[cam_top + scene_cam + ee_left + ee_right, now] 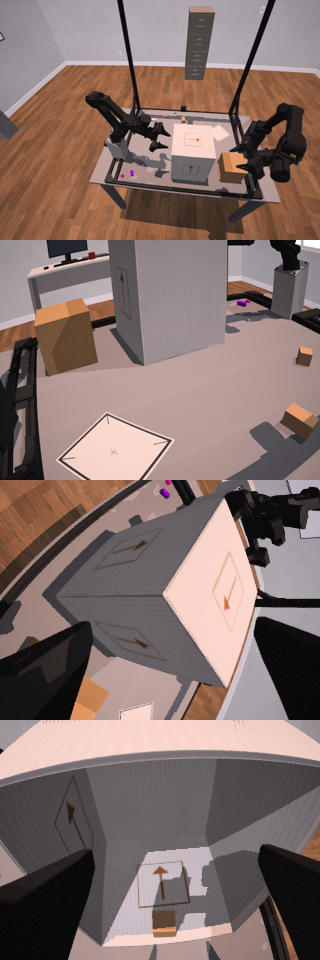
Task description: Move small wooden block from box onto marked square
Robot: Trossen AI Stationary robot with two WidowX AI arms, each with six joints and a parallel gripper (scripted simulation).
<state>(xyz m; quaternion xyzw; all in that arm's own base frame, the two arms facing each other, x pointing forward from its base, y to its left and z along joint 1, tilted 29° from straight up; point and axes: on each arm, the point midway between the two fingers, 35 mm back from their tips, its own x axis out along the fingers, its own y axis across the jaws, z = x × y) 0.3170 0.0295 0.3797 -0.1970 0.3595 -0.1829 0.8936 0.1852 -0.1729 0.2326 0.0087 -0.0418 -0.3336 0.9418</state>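
So far nothing of the carry is done: the small wooden block [164, 922] sits inside the box [193, 140] [180, 296] [215, 590] [160, 805], just within the open side, low centre in the right wrist view. The right gripper [169, 141] [179, 856] faces that opening from the left in the top view, fingers spread wide with nothing between them. The left gripper [233, 158] [176, 629], at right in that view, is likewise wide open and empty. Everything remains: reach in clear of walls and roof, grip, draw out, carry round to the marked square [220, 133] [113, 444] [137, 712], release. With fingers so widely spread, the side walls look the likeliest thing to brush.
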